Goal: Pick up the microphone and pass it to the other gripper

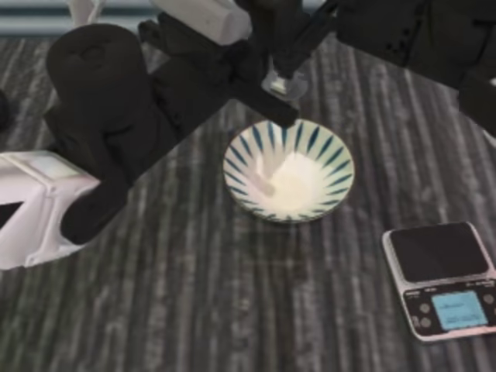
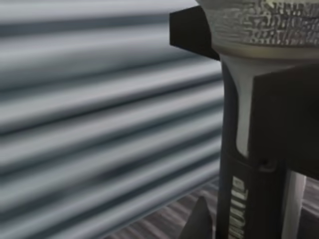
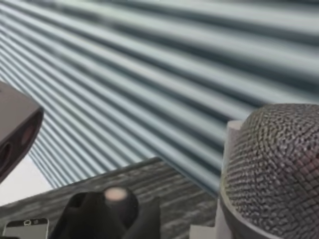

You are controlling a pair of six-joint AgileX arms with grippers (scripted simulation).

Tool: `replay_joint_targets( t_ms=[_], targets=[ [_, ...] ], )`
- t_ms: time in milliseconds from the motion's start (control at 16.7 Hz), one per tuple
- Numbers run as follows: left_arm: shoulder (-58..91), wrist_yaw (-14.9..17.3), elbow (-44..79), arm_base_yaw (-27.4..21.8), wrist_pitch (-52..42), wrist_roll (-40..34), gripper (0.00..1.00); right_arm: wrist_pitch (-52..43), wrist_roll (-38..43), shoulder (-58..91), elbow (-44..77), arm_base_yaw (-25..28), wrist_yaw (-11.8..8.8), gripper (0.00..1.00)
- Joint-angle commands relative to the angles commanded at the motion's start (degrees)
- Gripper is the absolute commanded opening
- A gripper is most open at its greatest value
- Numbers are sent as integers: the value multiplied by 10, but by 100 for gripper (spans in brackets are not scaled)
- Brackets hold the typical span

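microphone [image 1: 280, 82] seemingly between both tools, above bowl [image 1: 339, 165] | scale [image 1: 443, 279] right

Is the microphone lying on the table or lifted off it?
Lifted: the microphone stands upright between gripper fingers in the left wrist view, the table's striped surface far below.

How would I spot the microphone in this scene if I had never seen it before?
Start at the blue-striped bowl in the middle of the table, then look just beyond its far rim, where the two black arms meet. The microphone is held up there between them, seen end-on from above. Nothing else nearby has its rounded silver-grey mesh head on a slim black handle.
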Motion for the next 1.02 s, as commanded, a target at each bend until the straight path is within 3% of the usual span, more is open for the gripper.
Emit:
replay_joint_targets(
  t_ms=[240,1020],
  targets=[
    [0,0,0,0,0,0,0,1,0,5,4,3,3,100],
    [0,0,0,0,0,0,0,1,0,5,4,3,3,2]
  ],
)
